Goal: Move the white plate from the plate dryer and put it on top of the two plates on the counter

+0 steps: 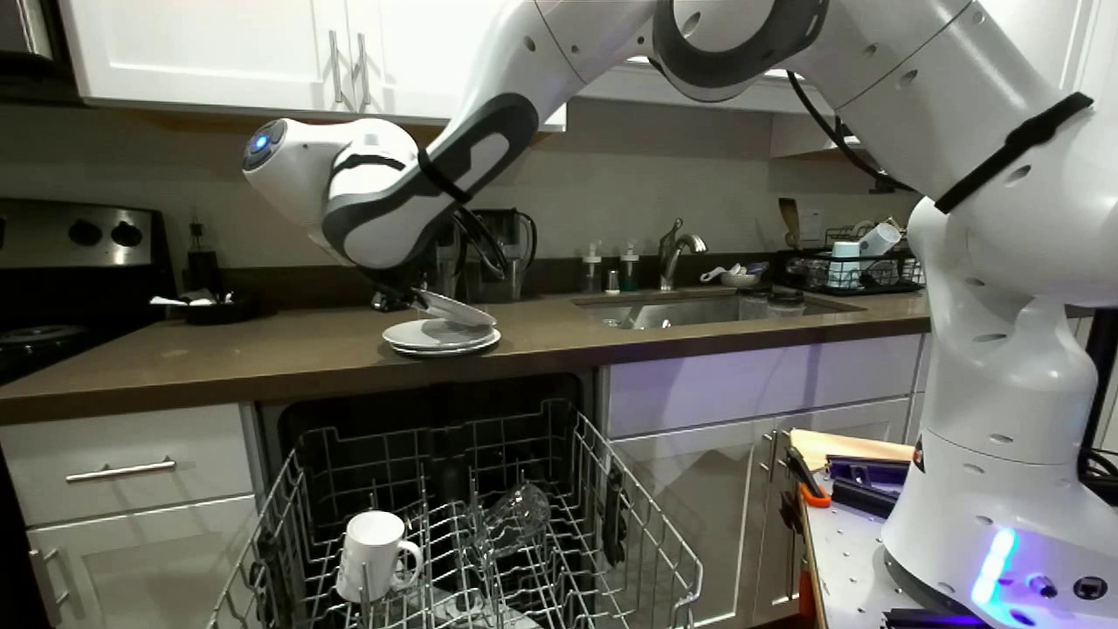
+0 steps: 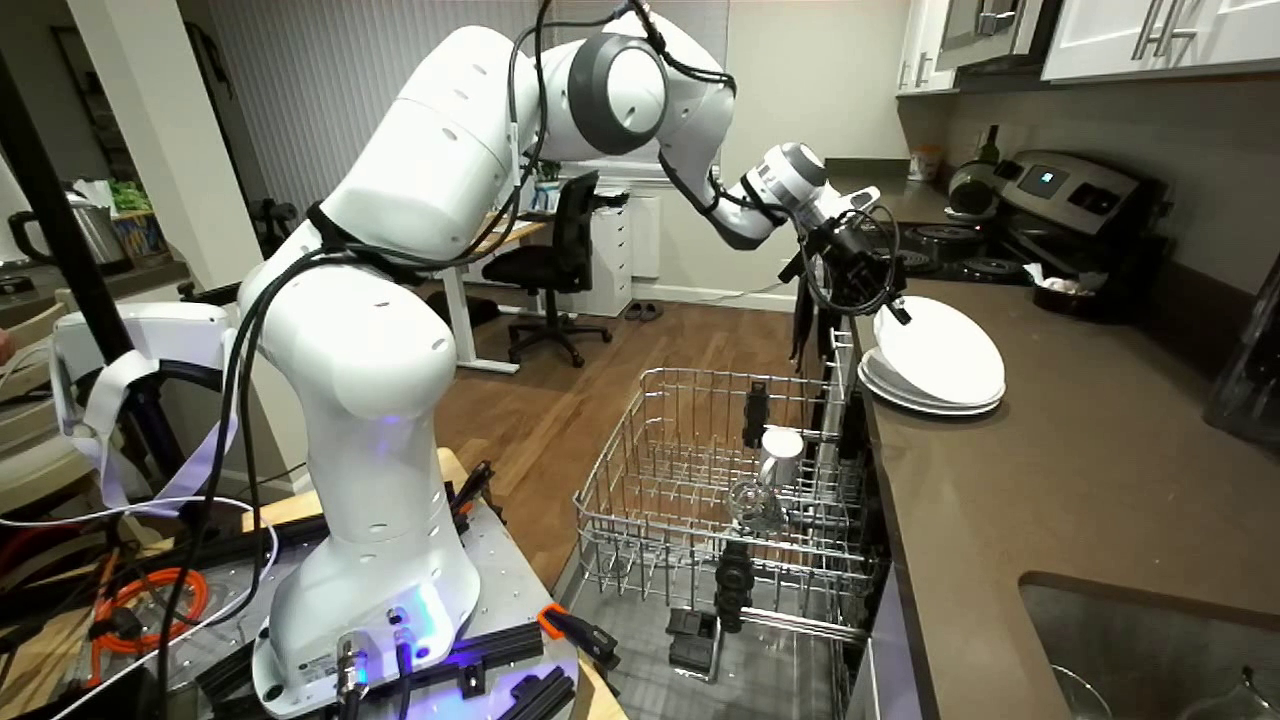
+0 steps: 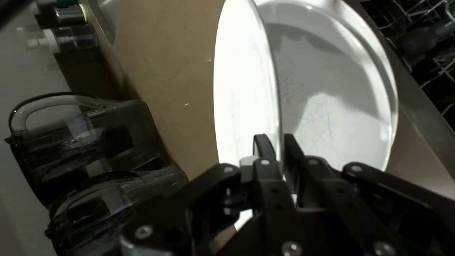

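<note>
The worktop [image 1: 244, 358] extends past the two plates [image 1: 421, 334], its edge near; above them the claw [image 3: 278, 146] pinches the tilted white plate [image 2: 942, 348]; below, the dishwasher rack [image 1: 642, 502] holds mug [image 1: 367, 559] and glass [image 1: 527, 514].

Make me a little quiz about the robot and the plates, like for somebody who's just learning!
1. True or false: the pincer is gripping a white plate.
2. Pick one. Under that tilted plate is:
A) the sink
B) a stack of plates on the counter
C) the stove
3. Fill in the missing word: the white thing with a handle in the wire dishwasher rack is a ...

Key: 1. True. 2. B. 3. Mug.
</note>
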Robot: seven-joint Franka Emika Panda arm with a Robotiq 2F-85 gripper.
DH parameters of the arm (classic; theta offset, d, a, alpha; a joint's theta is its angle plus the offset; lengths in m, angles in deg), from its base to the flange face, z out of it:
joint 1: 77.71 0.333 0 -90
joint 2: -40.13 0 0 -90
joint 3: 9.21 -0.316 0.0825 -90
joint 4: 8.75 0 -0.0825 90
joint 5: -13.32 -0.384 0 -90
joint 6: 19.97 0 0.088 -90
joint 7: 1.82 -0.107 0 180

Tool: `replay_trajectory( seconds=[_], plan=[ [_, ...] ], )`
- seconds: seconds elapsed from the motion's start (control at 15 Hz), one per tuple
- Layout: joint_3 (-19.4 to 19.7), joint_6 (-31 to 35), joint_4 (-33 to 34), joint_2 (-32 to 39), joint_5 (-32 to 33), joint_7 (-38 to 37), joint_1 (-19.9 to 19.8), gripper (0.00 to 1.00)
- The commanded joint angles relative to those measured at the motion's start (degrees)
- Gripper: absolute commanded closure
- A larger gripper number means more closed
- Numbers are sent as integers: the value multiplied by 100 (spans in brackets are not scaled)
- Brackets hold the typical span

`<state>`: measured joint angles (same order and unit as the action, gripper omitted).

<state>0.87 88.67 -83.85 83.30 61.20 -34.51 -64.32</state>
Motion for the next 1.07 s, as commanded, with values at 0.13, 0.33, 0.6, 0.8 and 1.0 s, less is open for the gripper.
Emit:
replay_trajectory(
  seconds=[0.13, 0.33, 0.6, 0.8, 1.0],
  plan=[
    [38, -166, 362, 262, 345, -218, 44, 95],
    [31, -256, 449, 372, 463, -234, 77, 95],
    [-15, -391, 539, 471, 495, -144, 101, 95],
    [-43, -494, 552, 514, 520, -118, 159, 95],
    [-46, -657, 626, 638, 598, -97, 237, 95]
  ],
)
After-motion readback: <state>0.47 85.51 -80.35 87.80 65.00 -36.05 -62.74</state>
